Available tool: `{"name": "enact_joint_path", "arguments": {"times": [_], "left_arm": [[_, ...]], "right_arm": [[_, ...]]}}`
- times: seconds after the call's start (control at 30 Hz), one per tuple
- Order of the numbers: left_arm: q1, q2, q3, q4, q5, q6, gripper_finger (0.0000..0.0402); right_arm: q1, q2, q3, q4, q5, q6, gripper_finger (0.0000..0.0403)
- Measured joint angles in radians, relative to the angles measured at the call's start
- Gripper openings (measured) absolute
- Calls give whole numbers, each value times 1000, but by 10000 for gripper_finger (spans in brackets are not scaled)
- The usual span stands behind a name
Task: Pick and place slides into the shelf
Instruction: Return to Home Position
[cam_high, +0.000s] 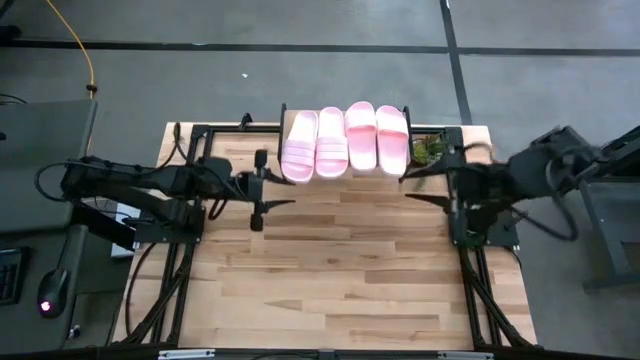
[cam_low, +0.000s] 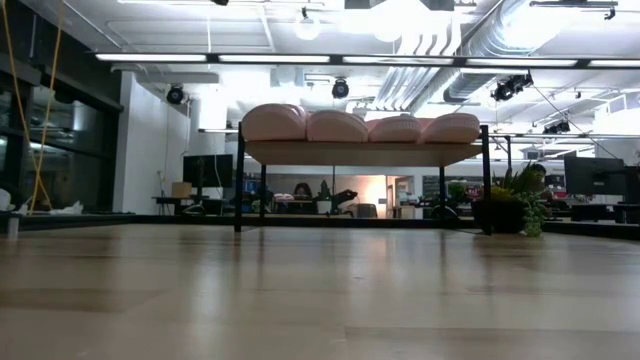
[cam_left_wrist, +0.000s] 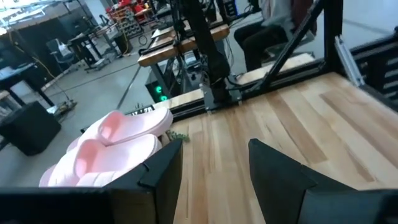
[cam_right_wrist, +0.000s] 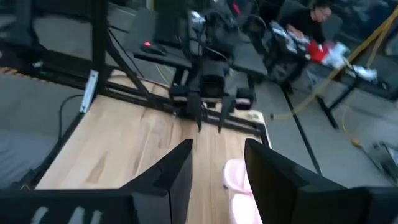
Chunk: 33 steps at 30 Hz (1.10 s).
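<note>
Four pale pink slides (cam_high: 346, 140) lie side by side, soles down, on top of the shelf (cam_high: 284, 112) at the table's far edge. The low view shows them in a row (cam_low: 360, 126) on the shelf's plank (cam_low: 365, 152). My left gripper (cam_high: 285, 190) is open and hovers just near of the row's left end; its wrist view (cam_left_wrist: 215, 146) shows the slides (cam_left_wrist: 118, 146) off to one side. My right gripper (cam_high: 406, 188) is open near the row's right end; its wrist view (cam_right_wrist: 217, 146) shows a slide (cam_right_wrist: 235, 174) between its fingers, farther off. Neither touches a slide.
A small green plant (cam_high: 430, 148) stands right of the shelf, also in the low view (cam_low: 515, 195). The wooden tabletop (cam_high: 330, 270) stretches toward the near edge. Black frame rails (cam_high: 170, 280) run along both sides. A person sits beyond the table (cam_right_wrist: 314, 18).
</note>
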Motion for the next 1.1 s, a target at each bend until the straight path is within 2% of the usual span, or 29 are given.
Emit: {"name": "enact_joint_path", "arguments": {"times": [0.13, 0.37, 0.5, 0.83, 0.97, 1.1], "left_arm": [[73, -13, 0, -1, 110, -22, 166], [135, -20, 0, 5, 237, -39, 166], [132, -29, 0, 9, 245, -50, 166], [132, -101, 0, 0, 248, -77, 166], [132, -128, 0, -18, 247, -86, 166], [132, -134, 0, -23, 244, -100, 166]], "right_arm": [[-45, -35, 0, 15, -108, -53, 136], [-128, -80, 0, -1, -210, -58, 136], [-176, -91, 0, -20, -267, -77, 136], [-265, -171, -14, -60, -329, -55, 136], [-267, -312, -216, 47, -330, -50, 136], [-267, -525, -574, 327, -323, -52, 136]]}}
